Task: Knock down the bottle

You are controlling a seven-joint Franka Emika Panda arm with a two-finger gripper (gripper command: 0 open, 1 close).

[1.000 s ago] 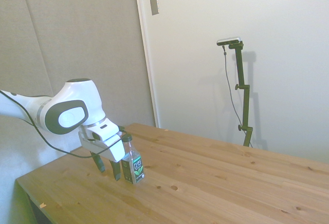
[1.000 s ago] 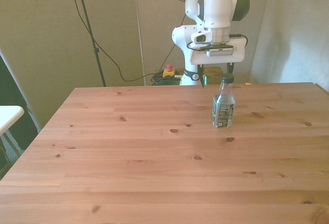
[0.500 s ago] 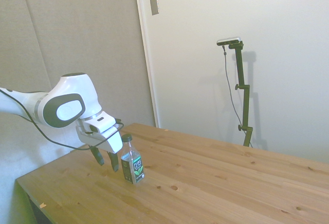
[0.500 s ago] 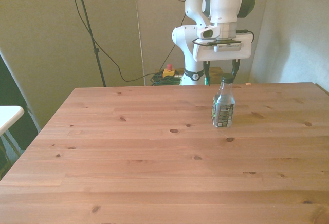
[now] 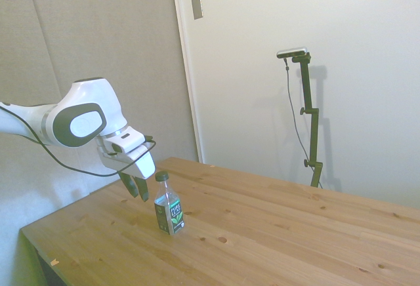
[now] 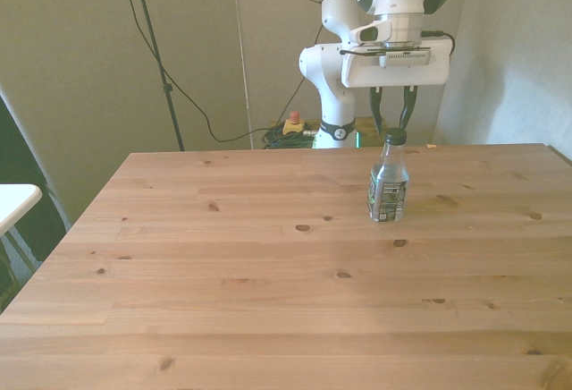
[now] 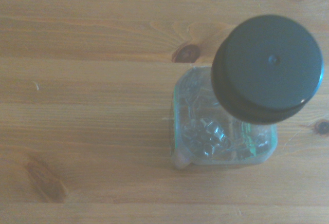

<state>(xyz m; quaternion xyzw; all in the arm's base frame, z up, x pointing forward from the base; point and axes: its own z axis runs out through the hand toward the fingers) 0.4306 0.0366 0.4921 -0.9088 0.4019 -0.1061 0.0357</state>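
Standing upright on the wooden table (image 6: 223,265), the small clear plastic bottle with dark green cap (image 6: 389,184) sits just below the white arm's open two-finger gripper (image 6: 392,122), untouched, fingers raised near cap height.

A wooden plank table with dark knots (image 6: 268,274) fills the lower frame. A red-and-yellow button box (image 6: 292,124) sits beside black cables upper centre. A grey wall plate (image 5: 197,7) hangs upper left.
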